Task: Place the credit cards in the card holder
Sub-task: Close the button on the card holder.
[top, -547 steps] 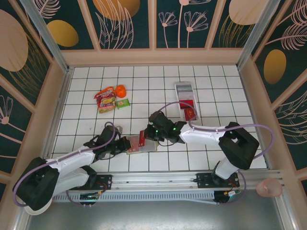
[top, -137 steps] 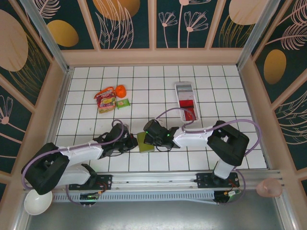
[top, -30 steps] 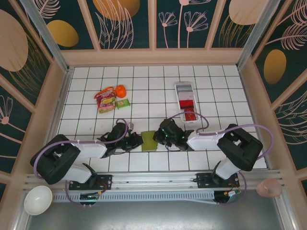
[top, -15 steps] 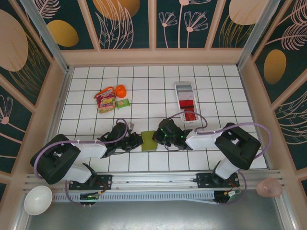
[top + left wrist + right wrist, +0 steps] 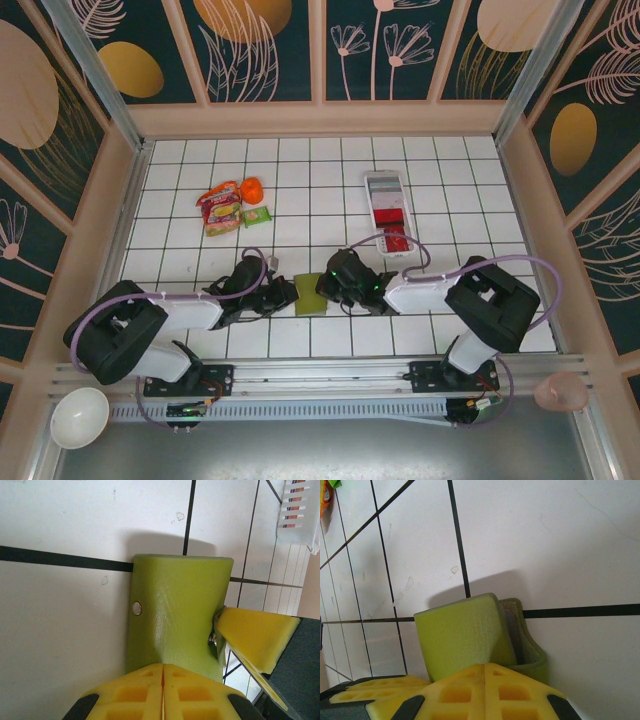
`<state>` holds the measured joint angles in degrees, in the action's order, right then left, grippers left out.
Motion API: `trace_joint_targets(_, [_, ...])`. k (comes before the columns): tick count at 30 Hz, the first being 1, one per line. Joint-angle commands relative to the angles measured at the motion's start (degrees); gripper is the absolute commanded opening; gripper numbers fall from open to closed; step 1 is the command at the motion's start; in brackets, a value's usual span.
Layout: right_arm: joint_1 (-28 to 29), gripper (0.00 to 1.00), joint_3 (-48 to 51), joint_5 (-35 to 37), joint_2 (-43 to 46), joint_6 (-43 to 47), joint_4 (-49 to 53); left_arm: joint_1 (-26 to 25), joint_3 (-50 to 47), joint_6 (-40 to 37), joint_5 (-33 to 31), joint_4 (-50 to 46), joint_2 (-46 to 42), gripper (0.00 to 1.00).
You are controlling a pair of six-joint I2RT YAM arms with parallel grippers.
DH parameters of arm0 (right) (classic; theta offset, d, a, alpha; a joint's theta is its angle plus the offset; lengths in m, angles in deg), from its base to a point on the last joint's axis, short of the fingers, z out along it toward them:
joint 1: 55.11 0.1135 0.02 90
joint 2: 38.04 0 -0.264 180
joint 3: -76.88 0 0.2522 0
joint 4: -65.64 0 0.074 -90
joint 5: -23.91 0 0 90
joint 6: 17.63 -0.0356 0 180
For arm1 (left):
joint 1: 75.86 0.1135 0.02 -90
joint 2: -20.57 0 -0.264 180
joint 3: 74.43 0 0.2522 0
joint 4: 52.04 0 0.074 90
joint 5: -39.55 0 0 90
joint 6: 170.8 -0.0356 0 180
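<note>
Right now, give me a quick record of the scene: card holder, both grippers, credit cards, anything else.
card holder: folded shut, lying flat between the grippers
left gripper: shut, tips at the holder's edge
right gripper: shut, at the opposite edge
credit cards: red, inside the folded holder
snack packets: heaped far left

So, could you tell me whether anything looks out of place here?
No: the wallet lies folded shut, with the red cards already inside. Nothing looks spilled or damaged.
</note>
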<state>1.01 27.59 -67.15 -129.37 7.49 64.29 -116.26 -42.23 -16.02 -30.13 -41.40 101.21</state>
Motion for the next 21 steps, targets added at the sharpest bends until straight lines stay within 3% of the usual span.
trace_joint_targets(1, [2.66,0.0,-0.01,-0.01,-3.35,-0.36,3.32,-0.18,-0.01,-0.48,0.43,-0.71,1.1,0.1])
trace_joint_targets(9, [6.85,0.0,-0.88,5.7,-3.38,0.91,11.7,-0.14,-0.07,-0.4,0.21,-0.89,1.08,0.1])
trace_joint_targets(16, [15.29,0.0,-2.51,14.57,-10.45,-1.27,17.38,-0.15,0.02,-0.14,0.25,-0.81,1.67,0.09])
trace_joint_targets(21, [17.77,0.0,-3.89,18.36,-13.79,-1.79,20.78,-0.18,0.54,-0.82,-0.2,-2.51,0.25,0.09])
